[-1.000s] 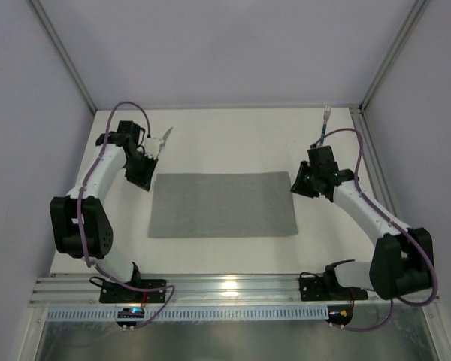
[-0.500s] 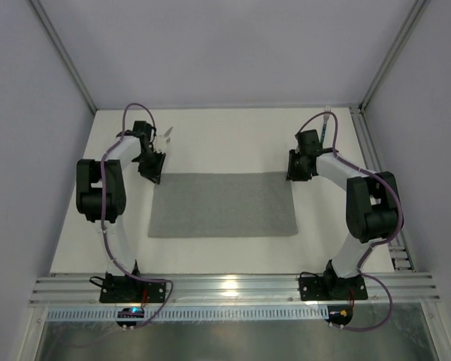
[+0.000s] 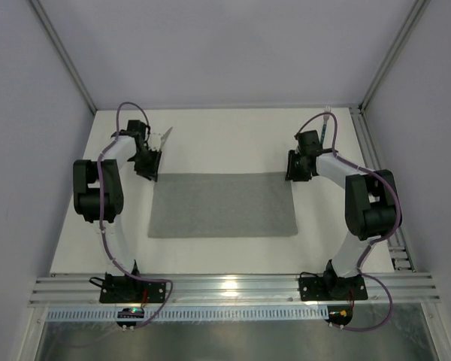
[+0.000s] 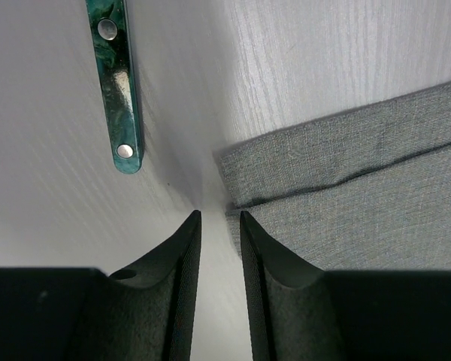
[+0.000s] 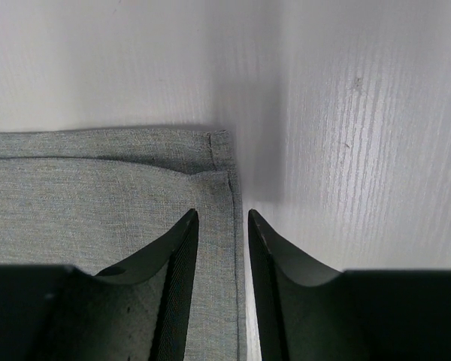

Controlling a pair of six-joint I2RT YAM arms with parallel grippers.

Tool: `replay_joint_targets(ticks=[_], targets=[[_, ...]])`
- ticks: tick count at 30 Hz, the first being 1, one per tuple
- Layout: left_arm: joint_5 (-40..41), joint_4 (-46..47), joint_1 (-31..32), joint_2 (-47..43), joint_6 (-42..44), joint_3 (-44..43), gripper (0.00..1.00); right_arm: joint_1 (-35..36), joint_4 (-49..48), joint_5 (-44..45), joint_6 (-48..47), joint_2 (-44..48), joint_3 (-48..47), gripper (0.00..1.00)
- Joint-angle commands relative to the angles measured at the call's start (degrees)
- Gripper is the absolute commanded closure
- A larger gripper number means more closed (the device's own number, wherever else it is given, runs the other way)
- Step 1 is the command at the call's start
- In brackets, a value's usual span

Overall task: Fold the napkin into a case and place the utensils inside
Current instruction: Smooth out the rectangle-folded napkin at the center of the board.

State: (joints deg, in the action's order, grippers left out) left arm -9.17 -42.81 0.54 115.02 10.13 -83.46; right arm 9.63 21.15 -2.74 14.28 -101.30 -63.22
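Observation:
The grey napkin (image 3: 222,204) lies flat mid-table, folded double into a wide rectangle. My left gripper (image 3: 149,171) is at its far left corner. In the left wrist view that gripper (image 4: 219,218) is open by a narrow gap, low at the napkin's corner (image 4: 346,188), straddling its left edge. My right gripper (image 3: 292,173) is at the far right corner. In the right wrist view it (image 5: 222,218) is open and straddles the napkin's hemmed right edge (image 5: 227,188). The knife (image 3: 164,137) lies beyond the left gripper, its dark green handle (image 4: 119,83) in view. The fork (image 3: 325,125) lies at the far right.
The white table (image 3: 233,143) is enclosed by grey walls with metal corner posts (image 3: 60,53). A rail (image 3: 225,286) carrying both arm bases runs along the near edge. The fork lies close to the right post and table edge.
Both arms have folded in, and their grippers have come down close to the napkin's far corners. The napkin, knife and fork have not moved.

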Motion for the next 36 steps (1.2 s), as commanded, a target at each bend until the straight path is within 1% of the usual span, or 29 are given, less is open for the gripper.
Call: replay_joint_targets(ticks=[1, 5, 10, 15, 17, 19, 20, 21, 22, 23, 24, 25, 27, 29, 32, 35, 36], targets=[[-3.65, 1.24, -0.27, 0.64, -2.39, -0.74, 0.7, -0.14, -1.9, -1.03, -0.31, -0.83, -0.06, 0.62], [-4.45, 2.98, -0.27, -0.23, -2.92, 1.8, 0.73, -0.22, -2.69, -1.56, -0.31, -1.01, 0.29, 0.64], [-4.89, 2.38, -0.27, -0.68, -2.13, 2.25, 0.83, -0.22, -3.13, -3.14, -0.22, -1.54, 0.2, 0.68], [-4.46, 3.08, -0.36, -0.59, -1.87, 2.34, 0.84, -0.14, -4.36, -4.29, -0.13, -2.68, -0.06, 0.68], [-4.54, 3.34, -0.27, -0.33, -1.78, 2.16, 0.85, -0.14, -4.45, -4.81, -0.22, -3.2, -0.23, 0.73], [-4.54, 3.17, -0.36, -0.24, -1.78, 1.81, 0.88, -0.22, -4.45, -5.17, -0.31, -3.29, -0.41, 0.8], [-4.45, 3.17, -0.27, -0.24, -1.87, 1.81, 0.9, -0.14, -4.45, -5.25, -0.22, -3.03, -0.32, 0.86], [-4.37, 2.99, -0.27, -0.41, -1.87, 1.72, 0.92, -0.14, -4.36, -5.25, -0.31, -2.86, -0.24, 0.89], [-4.63, 2.91, -0.27, -0.59, -1.87, 1.9, 0.93, -0.14, -4.36, -5.34, -0.4, -2.59, -0.06, 0.94], [-4.72, 2.9, -0.27, -1.2, -1.78, 1.99, 0.93, -0.14, -4.27, -5.08, -0.48, -1.98, 0.03, 0.95], [-4.8, 2.82, -0.27, -1.55, -1.69, 1.99, 0.9, -0.22, -4.18, -4.99, -0.57, -1.63, 0.11, 0.96], [-4.98, 2.82, -0.36, -1.9, -1.69, 2.07, 0.85, -0.14, -4.1, -4.9, -0.66, -1.28, 0.2, 0.97], [-5.16, 2.9, -0.36, -2.87, -1.52, 2.16, 0.73, -0.22, -3.75, -4.64, -1.01, -0.57, 0.12, 0.97], [-5.16, 3.17, -0.27, -3.14, -1.6, 2.16, 0.71, -0.14, -3.57, -4.55, -1.1, -0.22, 0.12, 0.97], [-5.07, 3.26, -0.36, -3.05, -1.69, 1.81, 0.71, -0.14, -3.22, -4.47, -1.19, 0.4, 0.12, 0.96], [-4.89, 3.17, -0.27, -2.87, -1.96, 1.63, 0.78, -0.14, -2.95, -4.2, -1.28, 1.19, 0.2, 0.94], [-5.42, 3.43, -0.36, -2.96, -2.13, 1.9, 0.83, -0.22, -2.87, -4.11, -1.36, 1.36, 0.29, 0.94]])
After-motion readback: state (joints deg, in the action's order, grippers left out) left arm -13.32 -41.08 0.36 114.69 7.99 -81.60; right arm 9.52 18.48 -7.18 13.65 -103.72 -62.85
